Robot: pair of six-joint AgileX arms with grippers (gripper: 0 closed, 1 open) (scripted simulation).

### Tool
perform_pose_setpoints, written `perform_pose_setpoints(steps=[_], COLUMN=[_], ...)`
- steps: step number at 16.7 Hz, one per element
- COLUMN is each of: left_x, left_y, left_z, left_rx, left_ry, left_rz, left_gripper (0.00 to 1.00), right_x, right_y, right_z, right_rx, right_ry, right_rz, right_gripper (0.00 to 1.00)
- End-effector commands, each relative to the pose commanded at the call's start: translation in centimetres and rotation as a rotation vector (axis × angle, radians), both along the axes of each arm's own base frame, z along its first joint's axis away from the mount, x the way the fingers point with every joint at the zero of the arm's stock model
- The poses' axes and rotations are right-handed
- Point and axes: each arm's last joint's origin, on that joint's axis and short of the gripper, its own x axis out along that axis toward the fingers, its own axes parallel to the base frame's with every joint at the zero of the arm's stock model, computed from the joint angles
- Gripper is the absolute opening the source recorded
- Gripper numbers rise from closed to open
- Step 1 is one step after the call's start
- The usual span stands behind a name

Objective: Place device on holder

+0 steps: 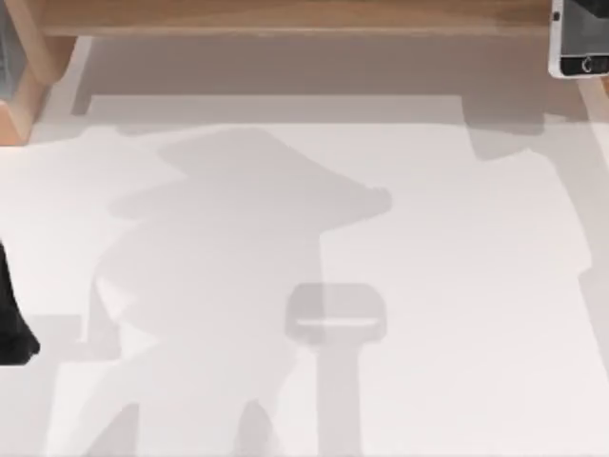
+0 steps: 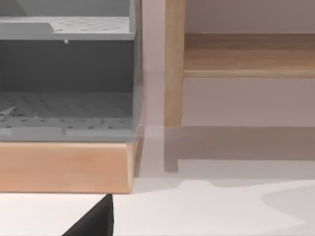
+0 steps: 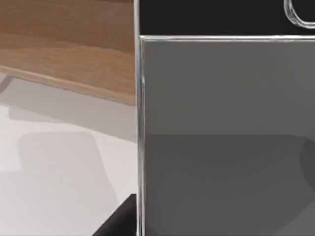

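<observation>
I judge the device (image 1: 582, 38), held up in my right pincer at the bench's (image 1: 381, 238) far right corner by a wooden frame (image 1: 285, 17), to be light, rigid, slick-glassed and best taken by its silver long edges, I read no writing on it, and I cannot tell the left pincer's state.

White table (image 1: 428, 286), wooden frame (image 1: 285, 17) along its far edge, smartphone (image 1: 582, 38) far right
</observation>
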Motion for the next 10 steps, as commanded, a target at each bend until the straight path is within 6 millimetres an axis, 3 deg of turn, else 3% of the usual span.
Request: perform_pose_setpoints(steps=[5,10], left_x=[0.0,0.0], left_y=[0.0,0.0], left_z=[0.0,0.0], left_rx=[0.0,0.0], left_ry=[0.0,0.0], left_rz=[0.0,0.0], left_gripper=[1.0,1.0], right_x=[-1.7,-4.4], right_y=[-7.3,-13.6], right_z=[0.4,-0.8], right_rx=[-0.064,-0.155], right_ry=[-0.167,-0.262], right_rz=[-0.062,-0.14], right_gripper=[0.0,0.0])
